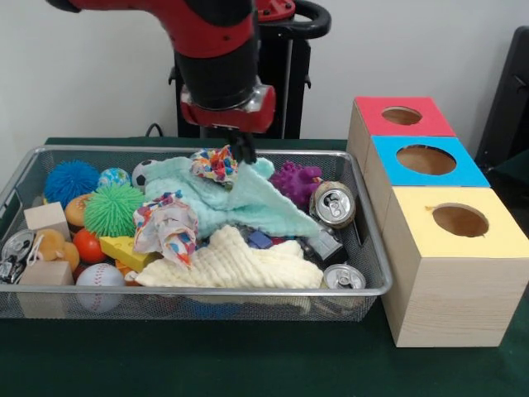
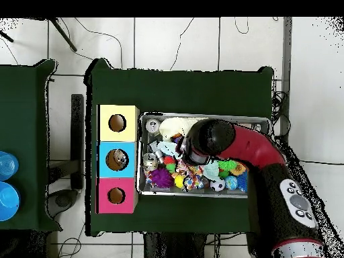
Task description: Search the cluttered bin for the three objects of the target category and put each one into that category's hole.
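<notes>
Fingers clenched on mint cloth in bin; bottles hidden.

Sawyer arm: glossy red shell over a black cylindrical wrist section, ending in a red-and-silver collar with a small dark gripper beneath. From overhead, the black base link carries a grey oval button panel (several round keys) above a red ring.
</notes>
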`<move>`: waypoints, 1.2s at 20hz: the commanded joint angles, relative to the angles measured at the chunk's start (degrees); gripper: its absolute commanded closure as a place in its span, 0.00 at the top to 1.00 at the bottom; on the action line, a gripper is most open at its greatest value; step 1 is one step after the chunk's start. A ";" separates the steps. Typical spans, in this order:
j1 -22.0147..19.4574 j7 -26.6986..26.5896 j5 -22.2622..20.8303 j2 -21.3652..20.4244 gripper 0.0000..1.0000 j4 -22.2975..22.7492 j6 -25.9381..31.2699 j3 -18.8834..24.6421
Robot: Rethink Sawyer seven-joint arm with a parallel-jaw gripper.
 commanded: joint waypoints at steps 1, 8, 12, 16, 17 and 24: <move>-6.48 -8.52 -3.74 1.07 0.00 2.58 4.82 1.21; -11.65 -15.25 -10.92 3.32 0.00 0.13 0.17 2.71; -16.15 -20.17 -14.59 5.49 0.00 -3.00 0.55 5.34; -19.11 -22.95 -17.38 6.36 0.00 -4.85 1.48 7.33; -19.71 -23.53 -18.06 6.59 0.00 -5.42 1.76 7.79; -21.70 -27.23 -21.90 7.68 0.00 -10.27 5.06 9.70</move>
